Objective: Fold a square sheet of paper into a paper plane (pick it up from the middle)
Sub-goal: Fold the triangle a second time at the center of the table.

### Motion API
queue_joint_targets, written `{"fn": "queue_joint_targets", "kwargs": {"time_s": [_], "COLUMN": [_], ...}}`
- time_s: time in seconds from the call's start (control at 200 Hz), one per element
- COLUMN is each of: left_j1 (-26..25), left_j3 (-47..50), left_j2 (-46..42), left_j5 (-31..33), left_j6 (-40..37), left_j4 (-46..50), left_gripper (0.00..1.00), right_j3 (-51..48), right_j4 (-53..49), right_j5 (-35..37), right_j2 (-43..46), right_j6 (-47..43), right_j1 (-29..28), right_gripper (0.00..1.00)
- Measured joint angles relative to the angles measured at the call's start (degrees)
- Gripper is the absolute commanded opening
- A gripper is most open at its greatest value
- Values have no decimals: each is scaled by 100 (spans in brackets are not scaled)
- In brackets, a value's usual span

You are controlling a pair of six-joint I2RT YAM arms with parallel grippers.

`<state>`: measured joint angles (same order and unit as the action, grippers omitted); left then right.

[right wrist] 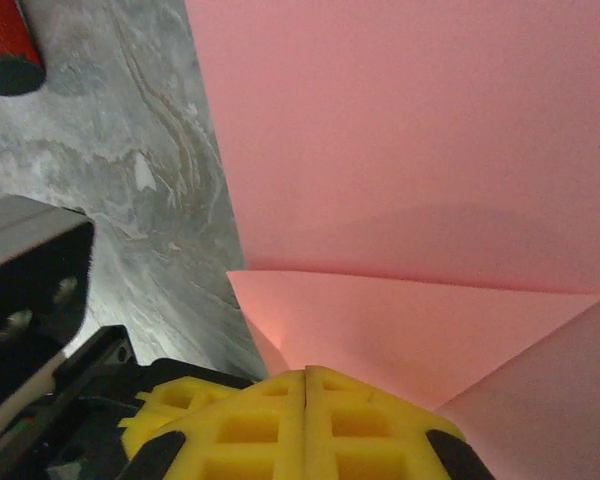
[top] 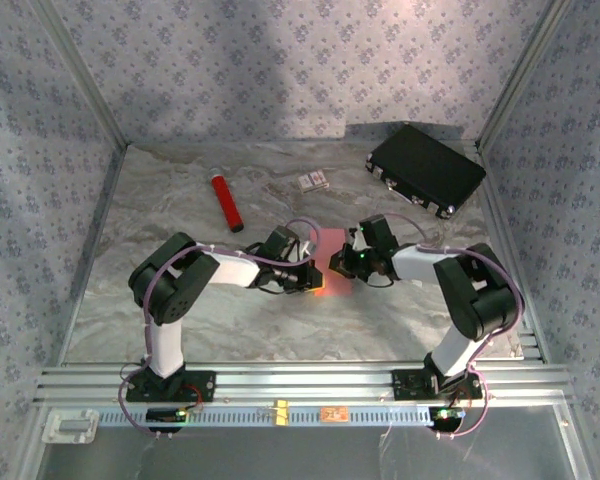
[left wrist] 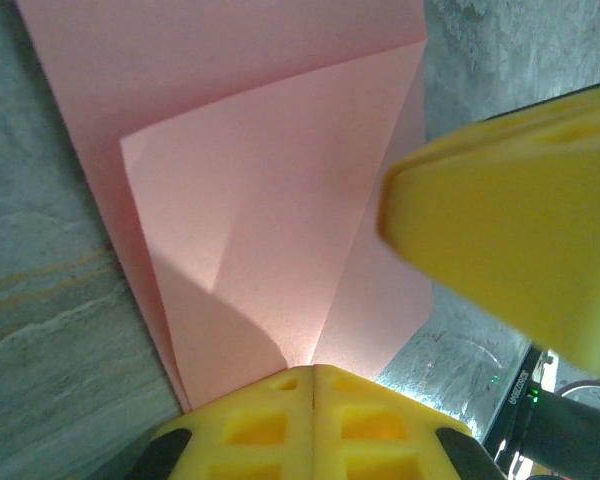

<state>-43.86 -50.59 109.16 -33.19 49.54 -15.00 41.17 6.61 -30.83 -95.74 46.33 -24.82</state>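
— Where is the square sheet of paper (top: pixel 334 272)?

— Mid-surface, lying between the two gripper heads, pink and partly folded. In the left wrist view one flap (left wrist: pixel 270 200) is turned over the layer below, with a slanted crease. The right wrist view shows a wide triangular flap (right wrist: pixel 410 330) under a flat stretch of the same paper.

— And the left gripper (left wrist: pixel 313 375)?

— Its yellow pads are pressed together with no gap, and the narrow end of the fold runs straight into their seam. It looks clamped on the paper, though the pads hide the very edge.

— The right gripper (right wrist: pixel 307 378)?

— The same: pads closed tight, the triangular flap's lower point meeting them. One of its yellow fingers (left wrist: pixel 510 230) looms blurred over the paper's right side in the left wrist view.

— How do the arms sit?

— From above, both reach inward and nearly meet over the sheet, left from the left, right from the right.

— What else is on the surface (top: pixel 230 310)?

— A red cylinder (top: pixel 227 203) lies behind and left of the sheet, well apart. A small white-and-red card (top: pixel 314 181) lies further back. A black case (top: pixel 426 170) lies in the far right corner.
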Motion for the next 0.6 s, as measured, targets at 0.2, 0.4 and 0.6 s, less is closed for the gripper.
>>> {"fn": "queue_joint_targets", "kwargs": {"time_s": [0.2,0.4,0.6], "left_j1": [-2,-2,-2], "left_j3": [0,9,20], "left_j2": [0,0,-11], "left_j5": [0,2,2], "left_j6": [0,4,4], "left_j4": [0,-11,-28], "left_gripper": [0,0,0], "right_j3": [-101,33,125], "right_j4": [284,223,120], "right_j5": [-26,0,0], "right_j2": [-269,-339,-369], "right_j6": [103,48,-31], "right_j1": [225,758,1088], "right_gripper": [4,4,4]}}
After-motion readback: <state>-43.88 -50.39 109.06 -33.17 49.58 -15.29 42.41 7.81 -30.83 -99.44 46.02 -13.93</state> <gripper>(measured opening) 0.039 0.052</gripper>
